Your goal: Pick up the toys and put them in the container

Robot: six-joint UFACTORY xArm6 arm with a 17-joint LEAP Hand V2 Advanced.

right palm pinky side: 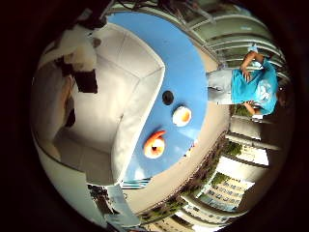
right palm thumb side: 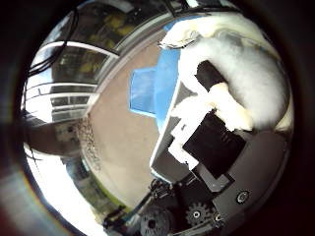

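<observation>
Three toys on the blue surface (right palm pinky side: 186, 72), beside the container (right palm pinky side: 120, 101): an orange, curved, carrot-like toy (right palm pinky side: 154, 137) touching a round orange-and-white ring-shaped toy (right palm pinky side: 154, 148), and, a little apart along the surface, a round white toy with an orange centre (right palm pinky side: 182, 116), egg-like. Exact kind of each too small to settle. Small dark round item (right palm pinky side: 167, 97) between the egg-like toy and the container wall; nature unclear.

Container white, soft-walled, rectangular, open-topped, resting on the surface with one long wall facing the toys; interior bare where visible, far corner hidden behind parts of the hand. Near end cut off by the view's edge.

Hand (right palm thumb side: 221, 123) directly over the container: white and black parts reach into the little finger side view above the container's inner wall, and fill much of the thumb side view, with gears and a dark body below. White-covered fingers (right palm thumb side: 246, 78) bent, with a white plush toy held between them; whether fully curled cannot be told, since the tips run out of view.

Beyond the surface's edge, tan paved ground (right palm thumb side: 123, 142); a second blue panel (right palm thumb side: 142, 91) partly hidden behind the hand.
</observation>
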